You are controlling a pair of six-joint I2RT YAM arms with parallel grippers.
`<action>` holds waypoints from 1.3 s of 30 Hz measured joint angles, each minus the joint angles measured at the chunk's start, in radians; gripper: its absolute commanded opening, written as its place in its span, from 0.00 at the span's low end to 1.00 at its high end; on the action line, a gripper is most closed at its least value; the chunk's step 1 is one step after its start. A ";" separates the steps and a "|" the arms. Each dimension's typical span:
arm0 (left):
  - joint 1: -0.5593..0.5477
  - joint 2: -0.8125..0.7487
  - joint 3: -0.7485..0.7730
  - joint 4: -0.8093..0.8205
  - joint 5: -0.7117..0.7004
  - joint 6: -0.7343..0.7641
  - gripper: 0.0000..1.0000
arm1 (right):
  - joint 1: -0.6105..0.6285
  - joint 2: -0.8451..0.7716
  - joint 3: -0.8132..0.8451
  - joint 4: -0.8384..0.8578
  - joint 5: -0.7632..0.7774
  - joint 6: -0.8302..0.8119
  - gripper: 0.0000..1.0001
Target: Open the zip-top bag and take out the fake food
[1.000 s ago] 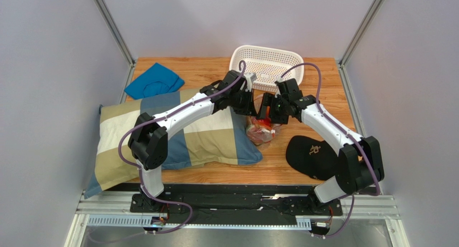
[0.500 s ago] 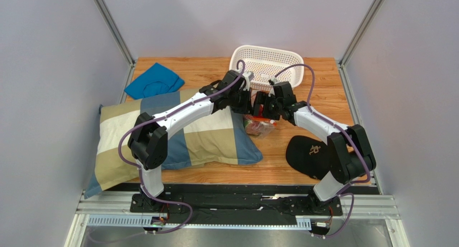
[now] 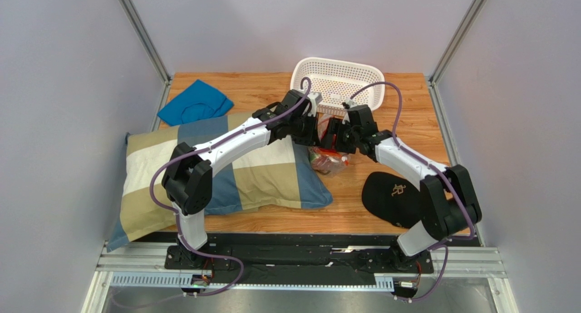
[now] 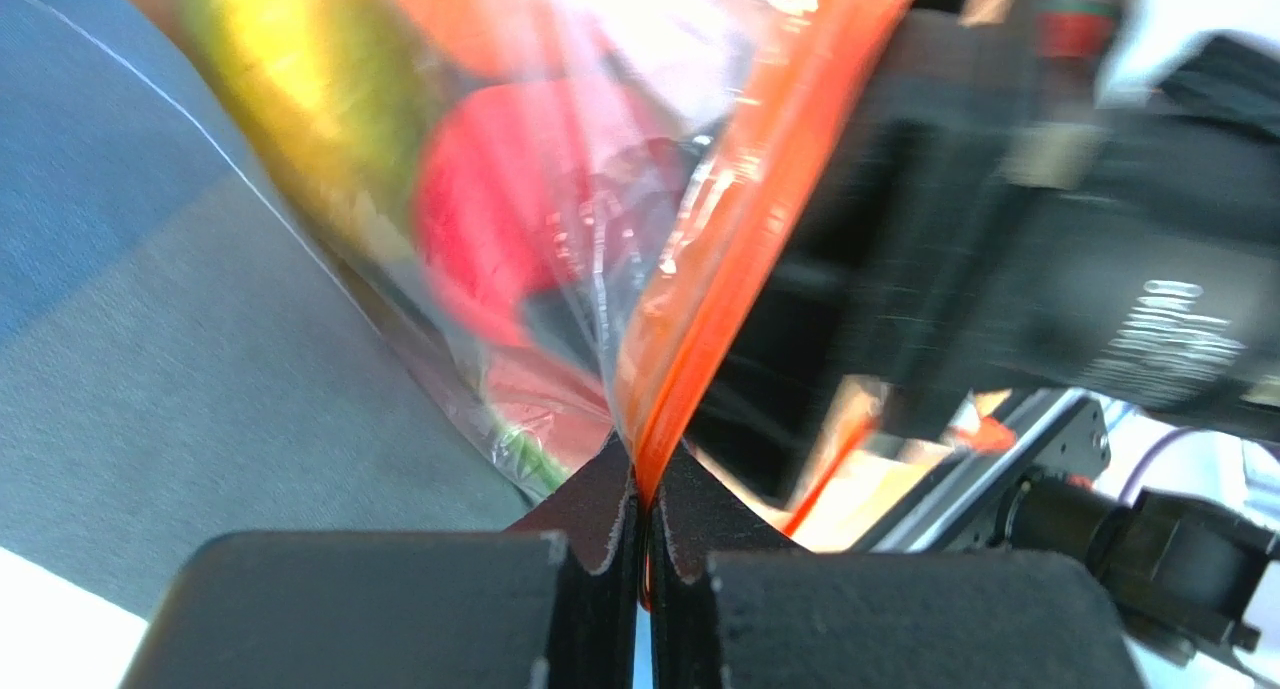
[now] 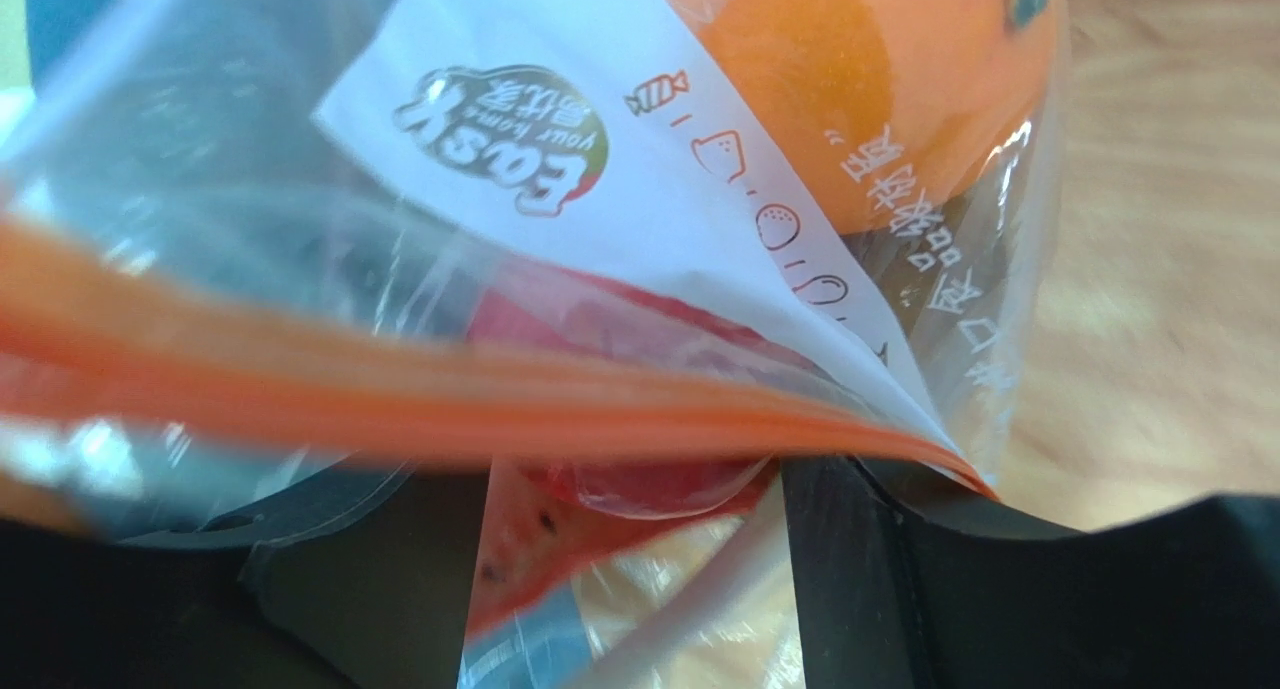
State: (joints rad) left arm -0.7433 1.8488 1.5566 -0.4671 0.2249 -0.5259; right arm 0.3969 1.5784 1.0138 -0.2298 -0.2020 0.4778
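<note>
The zip-top bag hangs between my two grippers, just right of the pillow. It holds the fake food: a red piece, a yellow-green piece and an orange. My left gripper is shut on the orange-red zip strip at the bag's mouth; it also shows in the top view. My right gripper has closed on the red piece inside the bag, which holds its fingers apart, with the zip strip and bag film lying across the gap. In the top view it sits close against the left gripper.
A white perforated basket stands at the back centre, just behind the grippers. A checked pillow lies on the left under the left arm. A black cap lies front right, and a blue cloth back left.
My right gripper has moved left, up against the left gripper and the bag's mouth. The bag has shifted slightly left and up. The left arm has barely moved.
</note>
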 measured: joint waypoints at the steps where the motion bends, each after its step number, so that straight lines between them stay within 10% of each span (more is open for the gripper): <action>1: 0.000 0.000 0.000 -0.008 0.003 0.004 0.00 | 0.000 -0.024 -0.005 -0.028 0.009 0.000 0.00; 19: 0.006 -0.002 0.000 -0.047 0.053 0.047 0.00 | -0.019 -0.369 0.179 -0.412 0.098 0.030 0.00; 33: 0.006 -0.002 0.000 -0.047 0.096 0.006 0.00 | -0.237 0.383 0.739 -0.266 0.211 -0.051 0.01; 37: 0.006 -0.002 0.000 -0.045 0.126 -0.016 0.00 | -0.257 0.550 0.841 -0.296 0.215 -0.074 0.20; 39: 0.006 -0.002 0.000 -0.045 0.140 -0.029 0.00 | -0.263 0.621 0.914 -0.338 0.229 -0.084 0.46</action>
State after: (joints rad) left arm -0.7368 1.8473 1.5566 -0.5121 0.3645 -0.5552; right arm 0.1341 2.1998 1.9282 -0.5682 0.0265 0.3939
